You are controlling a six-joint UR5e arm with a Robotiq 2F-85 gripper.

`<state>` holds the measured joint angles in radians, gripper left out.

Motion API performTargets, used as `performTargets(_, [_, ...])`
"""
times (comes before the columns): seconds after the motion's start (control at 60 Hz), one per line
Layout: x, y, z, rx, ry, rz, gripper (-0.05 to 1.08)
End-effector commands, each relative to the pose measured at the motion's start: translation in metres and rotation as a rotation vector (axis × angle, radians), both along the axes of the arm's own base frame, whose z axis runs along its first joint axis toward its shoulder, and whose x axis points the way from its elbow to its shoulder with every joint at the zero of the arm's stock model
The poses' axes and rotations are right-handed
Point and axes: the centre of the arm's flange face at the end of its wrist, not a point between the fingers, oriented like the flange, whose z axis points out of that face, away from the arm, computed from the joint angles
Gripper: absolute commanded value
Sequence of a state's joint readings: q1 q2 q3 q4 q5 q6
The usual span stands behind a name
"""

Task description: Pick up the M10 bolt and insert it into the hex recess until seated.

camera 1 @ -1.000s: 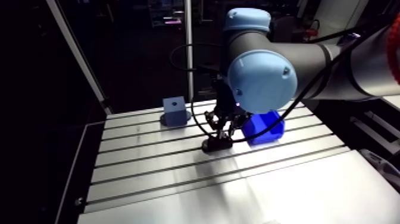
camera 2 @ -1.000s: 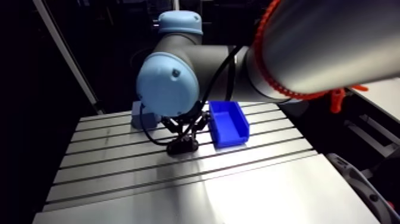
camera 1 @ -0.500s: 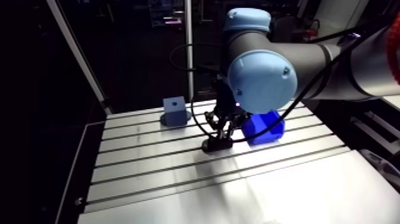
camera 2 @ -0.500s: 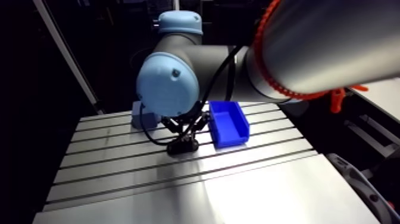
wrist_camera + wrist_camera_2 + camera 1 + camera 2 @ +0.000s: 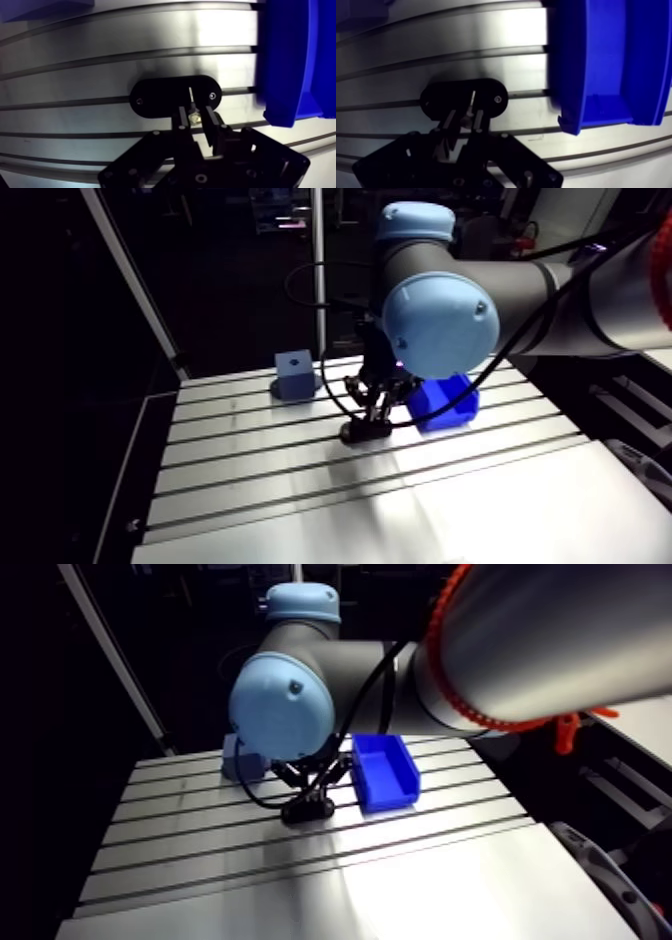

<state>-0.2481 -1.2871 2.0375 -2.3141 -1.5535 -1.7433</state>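
The M10 bolt (image 5: 191, 97) stands upright between the fingertips of the gripper (image 5: 195, 114). Its thin bright shank points down at a black oval plate (image 5: 155, 97), and a brassy glint shows where the fingers (image 5: 182, 120) close on its upper end. The gripper is clamped on the bolt with only a narrow gap between the fingers. That grip high on the bolt seems chosen to leave the shank free to enter the plate. The plate lies flat on the slotted counter (image 5: 100, 60), across one of its grooves, with a small screw head near each end. The hex recess presumably sits at the plate's middle, under the bolt's tip, but it cannot be made out against the dark surface. Whether the tip has entered it or only touches the plate is also hard to tell. In the arm view the gripper hangs straight down, low over the plate, which suits a vertical push. A blue bin (image 5: 290, 60) sits just beside the plate, with a clear gap that leaves room for small sideways corrections. A blue block (image 5: 294, 373) stands well apart near the counter's far edge.
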Motion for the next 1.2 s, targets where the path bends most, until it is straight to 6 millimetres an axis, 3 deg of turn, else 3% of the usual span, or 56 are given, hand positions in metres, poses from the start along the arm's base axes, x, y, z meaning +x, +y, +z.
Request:
performTargets(0.017, [0.001, -0.001, 0.0, -0.001, -0.001, 0.001, 0.71])
performTargets(0.45, [0.0, -0.001, 0.001, -0.004, 0.003, 0.008, 0.73])
performTargets(0.9, [-0.009, -0.001, 0.022, 0.004, 0.043, 0.017, 0.75])
performTargets(1.2, [-0.022, -0.003, 0.085, 0.026, 0.12, 0.067, 0.78])
